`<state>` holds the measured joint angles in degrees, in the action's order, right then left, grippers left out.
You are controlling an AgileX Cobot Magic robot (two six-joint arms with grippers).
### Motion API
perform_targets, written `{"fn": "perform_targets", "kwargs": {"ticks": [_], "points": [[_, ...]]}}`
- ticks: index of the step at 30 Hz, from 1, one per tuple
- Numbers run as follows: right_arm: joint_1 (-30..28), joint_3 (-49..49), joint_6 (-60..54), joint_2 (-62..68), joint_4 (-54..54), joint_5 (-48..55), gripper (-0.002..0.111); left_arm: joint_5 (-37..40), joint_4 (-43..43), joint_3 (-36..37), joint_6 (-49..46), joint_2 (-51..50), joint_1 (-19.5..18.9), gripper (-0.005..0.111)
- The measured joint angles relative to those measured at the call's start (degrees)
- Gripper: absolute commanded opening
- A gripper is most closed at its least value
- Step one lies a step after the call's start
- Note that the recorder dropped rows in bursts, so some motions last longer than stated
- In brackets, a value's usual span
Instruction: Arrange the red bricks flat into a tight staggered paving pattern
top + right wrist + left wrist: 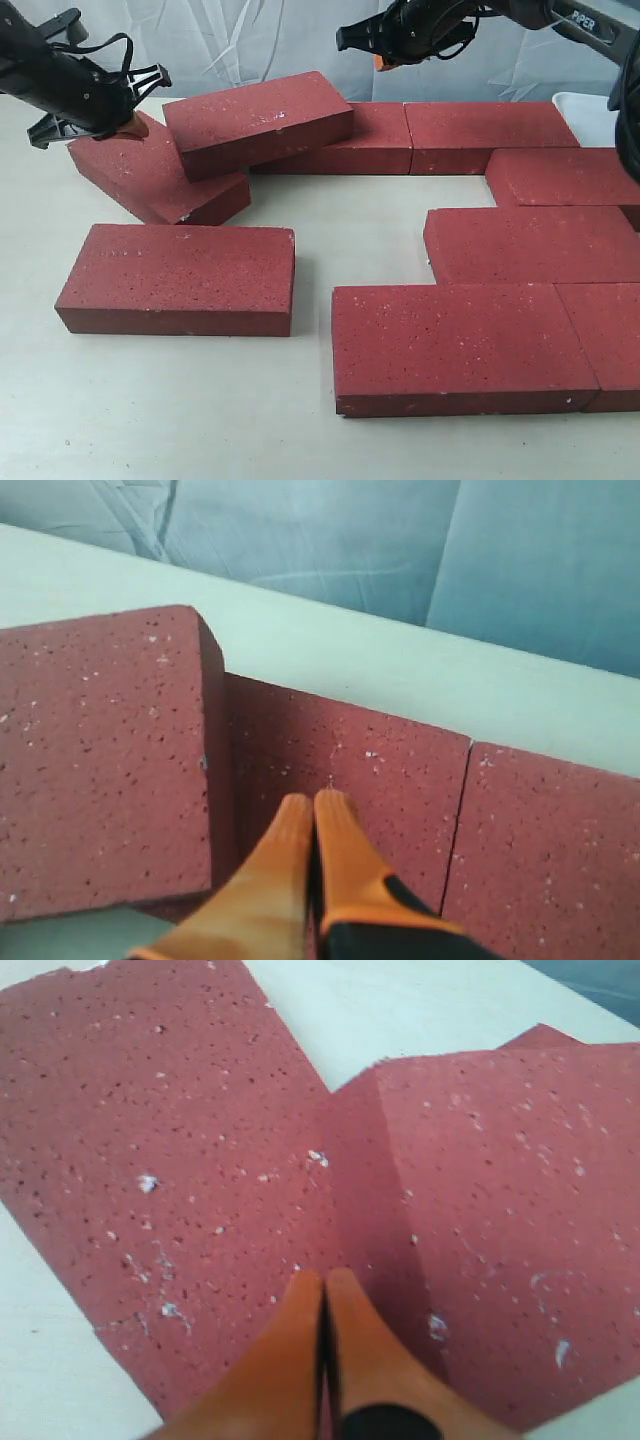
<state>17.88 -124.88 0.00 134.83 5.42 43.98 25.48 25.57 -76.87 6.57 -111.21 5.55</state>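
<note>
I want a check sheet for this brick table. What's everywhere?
Surface: pale table.
Job's things: nine red bricks; six lie flat at the right, one loose brick front left, one tilted brick leaning on another.
Clutter: white thing at the right edge, unclear what it is.
Hands: left hand shut, empty, at the leaning pair; right hand shut, empty, above the back row.
Cables: black loops on both arms.
Surroundings: pale blue cloth backdrop.

The table (pixel 200 420) is lit brightly and evenly by soft light from above. Only thin, pale shadows are thrown beside the red bricks (pixel 180 275), with a darker one under the tilted brick (pixel 258 122). The exterior view is rendered sharp. In both wrist views the orange jaws, close to the lens, are slightly blurred.
</note>
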Motion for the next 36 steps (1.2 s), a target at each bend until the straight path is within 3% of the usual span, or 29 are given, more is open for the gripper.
{"fn": "perform_targets", "kwargs": {"ticks": [6,17,36], "points": [[-0.45,-7.01,-3.67,4.93,3.41,0.66,-0.001,0.85,-9.88,-3.41,9.8,-1.51,0.0,0.0],[-0.47,-7.28,-5.03,10.08,1.75,-6.06,-0.001,-1.85,-10.24,-4.64,11.19,-5.5,2.49,0.0],[-0.47,-7.28,-11.52,10.91,11.48,-1.93,-0.001,-5.11,-9.93,-4.64,11.19,-8.51,4.69,0.0]]}}
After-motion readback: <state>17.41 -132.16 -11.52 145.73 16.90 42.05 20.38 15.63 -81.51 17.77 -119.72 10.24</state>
